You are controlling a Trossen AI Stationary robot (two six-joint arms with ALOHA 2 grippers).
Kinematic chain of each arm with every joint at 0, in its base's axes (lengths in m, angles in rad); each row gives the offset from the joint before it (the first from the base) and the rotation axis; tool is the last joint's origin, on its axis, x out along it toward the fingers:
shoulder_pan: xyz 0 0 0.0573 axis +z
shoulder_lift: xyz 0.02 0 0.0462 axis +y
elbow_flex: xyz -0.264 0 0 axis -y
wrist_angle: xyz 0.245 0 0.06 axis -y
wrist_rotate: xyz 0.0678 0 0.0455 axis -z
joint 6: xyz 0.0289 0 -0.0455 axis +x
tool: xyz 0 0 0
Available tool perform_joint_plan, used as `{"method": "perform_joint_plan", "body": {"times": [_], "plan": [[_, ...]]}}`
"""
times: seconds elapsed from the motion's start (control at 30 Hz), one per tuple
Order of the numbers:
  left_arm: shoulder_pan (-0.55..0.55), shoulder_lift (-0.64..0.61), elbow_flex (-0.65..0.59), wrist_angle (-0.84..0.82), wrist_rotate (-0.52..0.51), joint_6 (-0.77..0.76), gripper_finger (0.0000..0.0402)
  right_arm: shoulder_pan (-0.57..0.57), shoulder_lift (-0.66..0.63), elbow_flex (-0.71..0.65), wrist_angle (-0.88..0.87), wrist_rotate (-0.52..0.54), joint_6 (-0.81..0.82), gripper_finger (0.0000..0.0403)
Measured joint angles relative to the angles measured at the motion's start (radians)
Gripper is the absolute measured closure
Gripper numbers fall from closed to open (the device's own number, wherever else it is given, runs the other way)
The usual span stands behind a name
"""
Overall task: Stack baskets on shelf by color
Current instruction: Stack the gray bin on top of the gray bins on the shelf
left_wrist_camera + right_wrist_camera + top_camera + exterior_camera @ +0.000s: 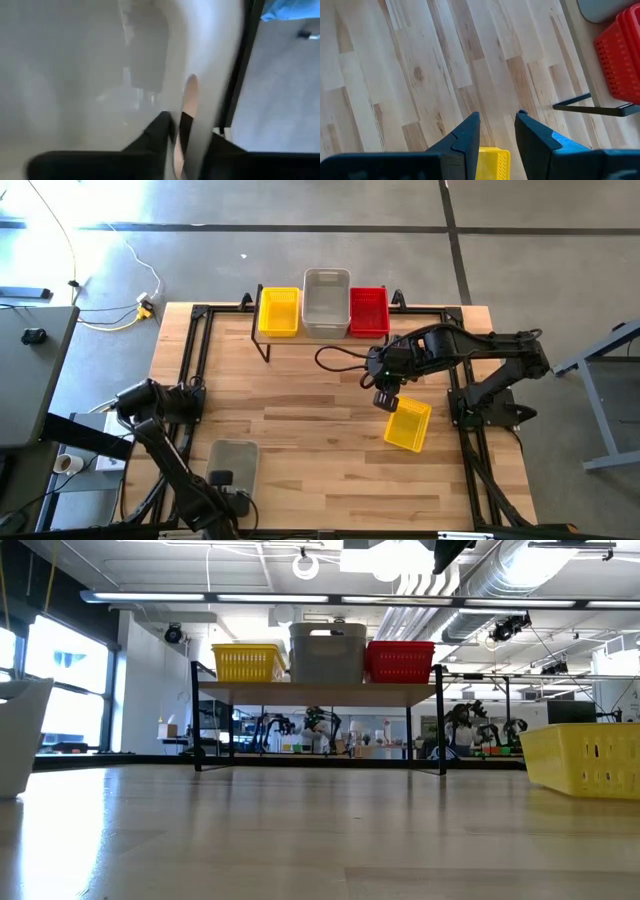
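Observation:
The shelf (320, 692) stands at the table's far edge and carries yellow (279, 311), grey-white (326, 303) and red (369, 311) baskets side by side. A lone yellow basket (408, 425) sits on the table at the right. My right gripper (387, 400) hovers open over that basket's far left corner (492, 162). My left gripper (222, 478) is at the near left, shut on a grey-white basket (233, 458), which fills the left wrist view. My left gripper (174, 132) is shut on the grey-white basket at its near end (200, 115); the fingers (161, 131) close on the basket's wall. How the wall lies between them is blurred. The basket rests on the table.
Black metal frame rails (190, 370) run along the table's left, right and far edges. A black cable (335, 358) loops in the air from my right arm, in front of the shelf. The middle of the table (300, 420) is bare wood.

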Motion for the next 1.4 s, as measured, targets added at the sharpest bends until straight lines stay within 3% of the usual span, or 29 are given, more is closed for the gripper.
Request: {"method": "perform_joint_plan", "body": {"times": [0.07, 0.53, 0.9, 1.2, 1.4], "plan": [[0.007, -0.001, 0.011, 0.001, -0.008, 0.002, 0.0391, 0.000, 0.000, 0.000, 0.000, 0.000, 0.000, 0.0293], [0.111, -0.014, 0.256, -0.095, -0.022, 0.127, 0.0399, 0.000, 0.000, 0.000, 0.000, -0.005, 0.003, 0.0293], [0.235, -0.014, 0.534, -0.392, -0.103, 0.309, 0.0401, 0.036, 0.000, 0.000, 0.000, -0.039, -0.023, 0.0293], [0.374, -0.015, 0.738, -0.668, -0.171, 0.465, 0.0401, 0.064, 0.000, 0.000, 0.000, 0.019, -0.013, 0.0293], [0.505, -0.035, 0.822, -0.671, -0.177, 0.585, 0.0401, 0.064, 0.000, 0.000, 0.003, 0.019, 0.043, 0.0293]]}}
